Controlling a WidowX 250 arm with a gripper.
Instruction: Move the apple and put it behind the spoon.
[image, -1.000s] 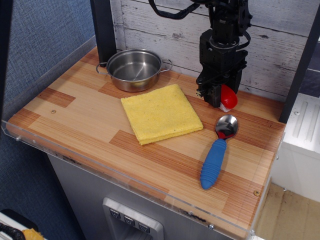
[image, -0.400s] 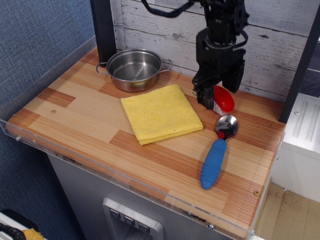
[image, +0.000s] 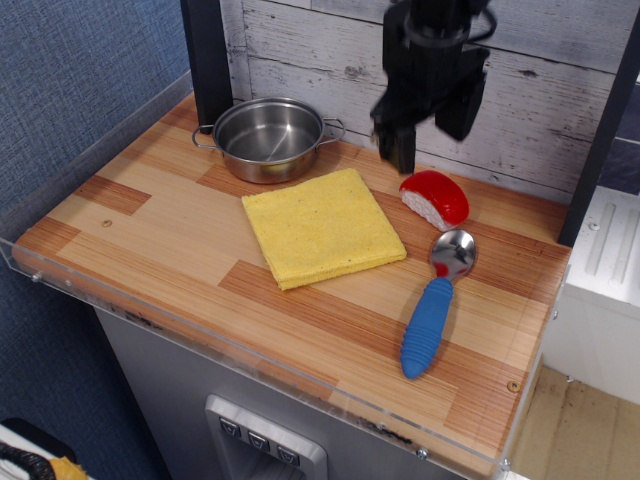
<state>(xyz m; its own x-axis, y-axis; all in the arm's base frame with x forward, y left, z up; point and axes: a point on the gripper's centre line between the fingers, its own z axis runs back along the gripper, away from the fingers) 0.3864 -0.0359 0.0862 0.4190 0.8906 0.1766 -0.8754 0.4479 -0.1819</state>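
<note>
The apple (image: 435, 199) lies on the counter (image: 180, 220) right of center, just above the spoon (image: 437, 299). The gripper (image: 428, 118) hangs open and empty above it. Placing looks done; only moving away remains.

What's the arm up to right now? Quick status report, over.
Gripper open, holding nothing, raised above the table. Apple lying on the wood just behind the spoon, not touching it. Nothing in the way; cloth and pot off to the side.
</note>
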